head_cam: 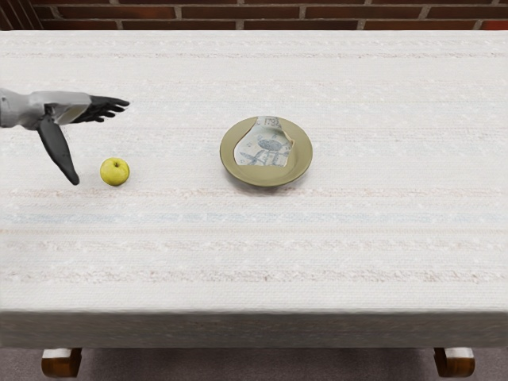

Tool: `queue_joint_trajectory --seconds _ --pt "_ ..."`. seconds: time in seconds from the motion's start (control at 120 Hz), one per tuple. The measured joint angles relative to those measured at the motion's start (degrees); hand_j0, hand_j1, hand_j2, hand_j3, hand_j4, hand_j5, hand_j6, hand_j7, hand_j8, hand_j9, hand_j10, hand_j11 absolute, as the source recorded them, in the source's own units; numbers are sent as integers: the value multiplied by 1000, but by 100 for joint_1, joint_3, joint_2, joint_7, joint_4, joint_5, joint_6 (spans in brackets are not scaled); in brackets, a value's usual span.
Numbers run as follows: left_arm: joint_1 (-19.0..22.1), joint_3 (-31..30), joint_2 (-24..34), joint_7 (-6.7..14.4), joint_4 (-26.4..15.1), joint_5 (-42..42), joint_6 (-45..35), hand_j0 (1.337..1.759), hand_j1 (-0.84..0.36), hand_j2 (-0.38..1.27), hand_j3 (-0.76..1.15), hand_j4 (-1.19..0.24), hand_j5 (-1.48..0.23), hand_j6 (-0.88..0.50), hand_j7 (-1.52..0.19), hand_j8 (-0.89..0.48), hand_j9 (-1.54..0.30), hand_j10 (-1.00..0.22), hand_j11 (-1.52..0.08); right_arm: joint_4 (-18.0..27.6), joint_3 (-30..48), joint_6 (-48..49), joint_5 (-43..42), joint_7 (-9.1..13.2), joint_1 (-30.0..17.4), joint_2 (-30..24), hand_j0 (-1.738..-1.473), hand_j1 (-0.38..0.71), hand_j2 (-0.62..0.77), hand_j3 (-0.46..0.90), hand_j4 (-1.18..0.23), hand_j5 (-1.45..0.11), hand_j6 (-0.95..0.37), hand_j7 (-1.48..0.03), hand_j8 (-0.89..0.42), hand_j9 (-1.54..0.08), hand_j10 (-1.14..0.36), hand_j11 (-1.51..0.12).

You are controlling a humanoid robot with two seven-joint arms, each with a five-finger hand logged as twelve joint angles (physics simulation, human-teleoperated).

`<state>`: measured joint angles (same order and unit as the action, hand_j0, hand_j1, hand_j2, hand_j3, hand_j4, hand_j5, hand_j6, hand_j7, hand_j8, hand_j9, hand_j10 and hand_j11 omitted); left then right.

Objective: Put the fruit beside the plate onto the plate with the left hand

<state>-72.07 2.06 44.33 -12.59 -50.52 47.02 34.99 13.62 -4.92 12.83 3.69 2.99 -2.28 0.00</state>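
The fruit (115,171), a small yellow-green apple by the look of it, sits on the table (357,246) towards the left side, upright with its stem end up. Nothing touches it. The plate (228,155) lies to its right, near the middle of the table and clearly apart from the fruit, an olive-rimmed dish with a blue and white pattern in its well, and there is nothing on it.

And here is the left hand (67,111), coming in from the left edge, up and to the left of the fruit. It is wide open: the dark fingers (107,105) stretch out to the right, the thumb (62,152) hangs down with its tip just beside the fruit on its left, and the hand holds nothing. Whether the thumb tip touches the table is hard to say.

So the job is at its very start, by my reading. No grasp yet, no lift, no carry. Everything is left to do: close on the fruit, raise it, take it right across the bare cloth and set it down on the plate. The right arm does not show at all.
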Motion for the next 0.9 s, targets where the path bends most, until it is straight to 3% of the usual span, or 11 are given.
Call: queue_joint_trajectory --seconds 0.183,0.217,0.283,0.358,0.408,0.458,0.517,0.583,0.658,0.767,0.9 --pt "-149 7 -78 63 -1 42 0 1658 349 2 0 -5 -1 -6 0 -5 0 -4 0 0 7 0 0 0 16 0 -1658 -334 -3 0 -12 -16 -12 -16 -12 -16 -12 -16" --pt "-320 19 -82 231 -1 31 0 1658 349 2 0 -5 -1 -6 0 -5 0 -4 0 0 8 0 0 0 20 0 -1658 -334 -3 0 -12 -16 -12 -16 -12 -16 -12 -16" --pt "-413 41 -592 1215 -1 -45 0 1658 349 2 0 -4 -1 -5 0 -4 0 -3 0 0 13 0 0 0 27 0 -1658 -334 -3 0 -12 -16 -12 -16 -12 -16 -12 -16" --pt "-760 52 -695 2509 -4 -217 1 1658 349 1 0 -4 -1 -5 0 -4 0 -3 0 0 15 0 0 0 31 0 -1658 -334 -3 0 -12 -16 -12 -17 -12 -16 -13 -17" --pt "-841 57 -789 3252 -6 -282 1 1658 349 1 0 -4 -1 -5 0 -5 0 -3 0 0 16 0 0 0 33 0 -1658 -334 -3 0 -12 -16 -12 -16 -12 -16 -12 -16" --pt "-931 72 -809 3821 -8 -322 1 1658 349 1 0 -3 0 -4 0 -4 0 -3 0 0 16 0 0 0 35 0 -1658 -334 -3 0 -12 -16 -12 -16 -12 -16 -12 -16" --pt "-863 188 -981 4223 -7 -394 1 1658 349 1 0 -4 -1 -5 0 -4 0 -3 0 0 17 0 0 0 39 0 -1658 -334 -3 0 -12 -16 -12 -16 -12 -16 -12 -16" --pt "-862 288 -996 4476 -6 -566 1 1658 349 0 0 -4 0 -4 0 -4 0 -3 0 0 17 0 0 0 41 0 -1658 -334 -3 0 -12 -16 -12 -16 -12 -16 -12 -16" --pt "-846 341 -1089 4621 -57 -531 2 1658 349 1 0 -3 0 -4 0 -4 0 -2 0 0 17 0 0 0 43 0 -1658 -334 -3 0 -12 -16 -12 -17 -12 -17 -12 -17" --pt "-820 347 -1138 4710 -510 -121 1 1658 349 0 0 -3 0 -4 0 -4 0 -3 0 0 17 0 0 0 43 0 -1658 -334 -3 0 -13 -17 -12 -17 -13 -17 -13 -17" --pt "-511 336 -1137 4745 -1141 568 1 1658 349 0 0 -3 0 -4 0 -3 0 -2 0 0 17 0 0 0 44 0 -1658 -334 -3 0 -12 -16 -12 -17 -12 -17 -13 -17"
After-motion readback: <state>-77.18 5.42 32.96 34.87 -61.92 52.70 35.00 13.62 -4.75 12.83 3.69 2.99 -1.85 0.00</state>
